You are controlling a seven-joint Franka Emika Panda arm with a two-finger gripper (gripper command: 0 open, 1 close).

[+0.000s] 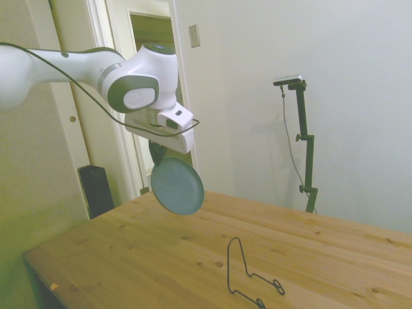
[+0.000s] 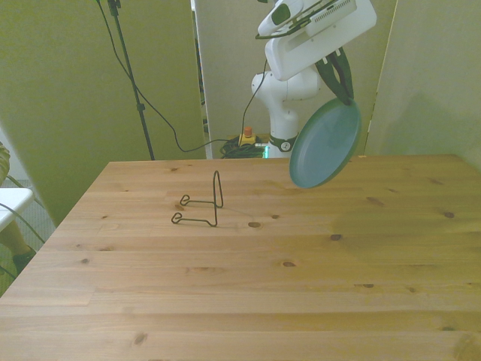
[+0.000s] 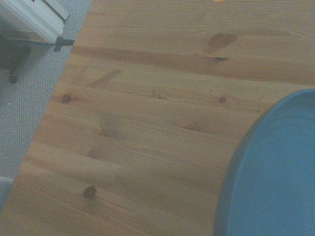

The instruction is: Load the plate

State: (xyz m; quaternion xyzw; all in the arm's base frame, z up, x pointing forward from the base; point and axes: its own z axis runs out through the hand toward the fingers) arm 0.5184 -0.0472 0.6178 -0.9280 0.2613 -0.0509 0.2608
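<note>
A small round teal plate with a shallow raised rim (image 1: 177, 186) is seen carried on edge in mid-air, left of centre in the side view and in the upper right of the front view (image 2: 325, 144), well clear of the pale knotted pine worktop (image 1: 161, 257) below it. It is gripped at its upper rim by the white robot arm's hand (image 2: 340, 84), whose dark fingers (image 2: 343, 80) are closed narrowly on that rim; the plate hangs tilted, its face turned partly toward the front camera. In the wrist view a blurred arc of the same plate (image 3: 275, 172) fills the lower right corner, with bare boards behind.

The transport step appears to be in hand: the plate has been picked up but not yet loaded. A thin black wire stand with one upright loop and two low prongs (image 2: 203, 204) is seen left of centre in the front view, and at lower centre of the side view (image 1: 248, 273), well apart from the plate. It is judged the likely destination. The next move would call for the plate to be carried across to the stand, kept near upright, lined up with the gap behind the loop and lowered gently before the grip is released, since a light wire stand could easily be nudged or tipped.
</note>
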